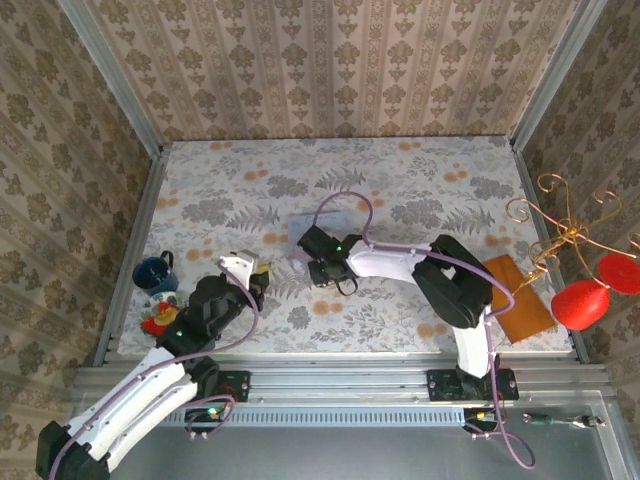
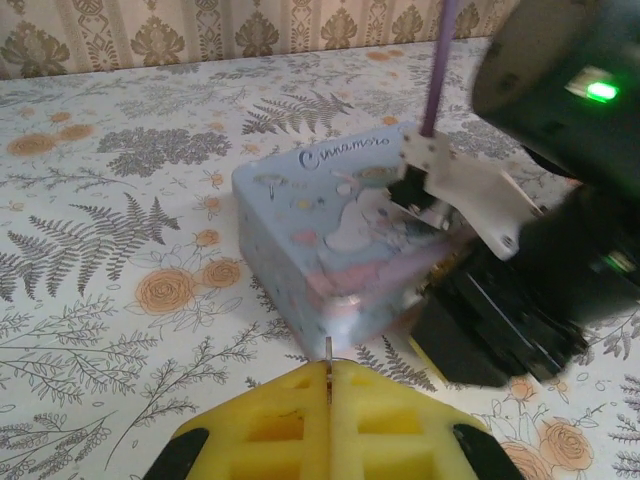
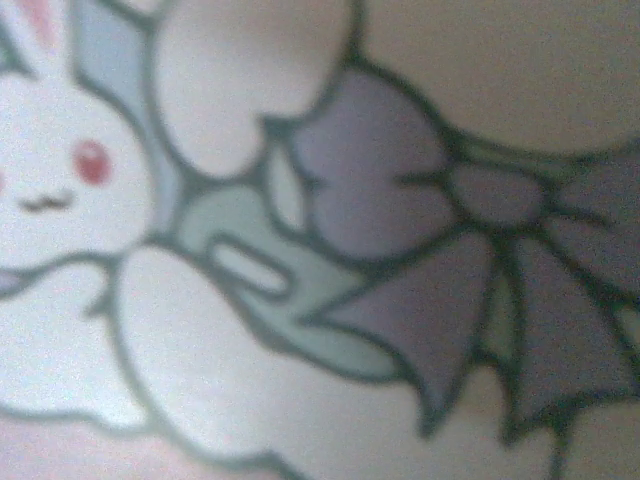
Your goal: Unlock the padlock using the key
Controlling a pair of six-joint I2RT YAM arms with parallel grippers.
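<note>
My left gripper [image 1: 254, 272] [image 2: 328, 368] has its yellow pads [image 2: 280, 420] pressed together on the key [image 2: 328, 352]. Only a thin metal sliver of the key pokes out between them, aimed at the near corner of a pale blue picture tin [image 2: 330, 240] [image 1: 318, 226]. My right gripper [image 1: 328, 268] [image 2: 495, 325] sits low against the tin's near side. Its dark fingers are partly open. The right wrist view is a blurred close-up of the tin's lid [image 3: 300, 250], with a bunny and a bow. The padlock is hidden.
A dark blue cup [image 1: 153, 273] and small coloured toys [image 1: 158, 320] sit at the table's left edge. An orange-brown board [image 1: 518, 297] lies at the right, beside a gold wire stand [image 1: 562, 235] carrying red ornaments [image 1: 580, 303]. A screwdriver [image 1: 560, 420] lies on the near rail.
</note>
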